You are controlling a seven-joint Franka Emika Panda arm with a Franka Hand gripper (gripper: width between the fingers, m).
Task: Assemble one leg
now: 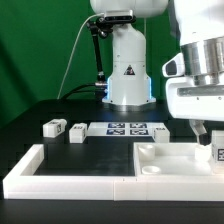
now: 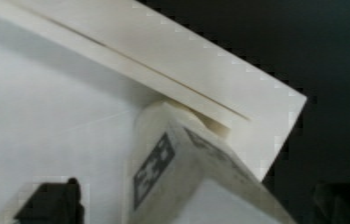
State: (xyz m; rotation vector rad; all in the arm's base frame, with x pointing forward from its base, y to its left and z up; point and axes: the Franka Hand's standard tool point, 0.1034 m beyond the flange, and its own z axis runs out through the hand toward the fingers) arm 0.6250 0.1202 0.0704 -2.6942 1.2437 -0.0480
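A leg point(image 2: 190, 170), a stubby white block with a black-and-white tag, stands at a corner of the large flat white square piece point(image 2: 65, 110). My gripper point(image 2: 193, 205) is right over it. The dark fingers point(image 2: 47, 202) stand on either side of the leg with a gap on each side, so the jaws are open. In the exterior view the gripper point(image 1: 203, 133) hangs low at the right, over the square piece point(image 1: 175, 160). This leg point(image 1: 218, 152) shows at the right edge. Two more legs point(image 1: 53, 127) point(image 1: 77, 131) lie at the left on the black table.
The long white L-shaped border rail point(image 1: 60, 178) runs along the front and left. The marker board point(image 1: 125, 128) lies in front of the robot base point(image 1: 127, 70). A green backdrop stands behind.
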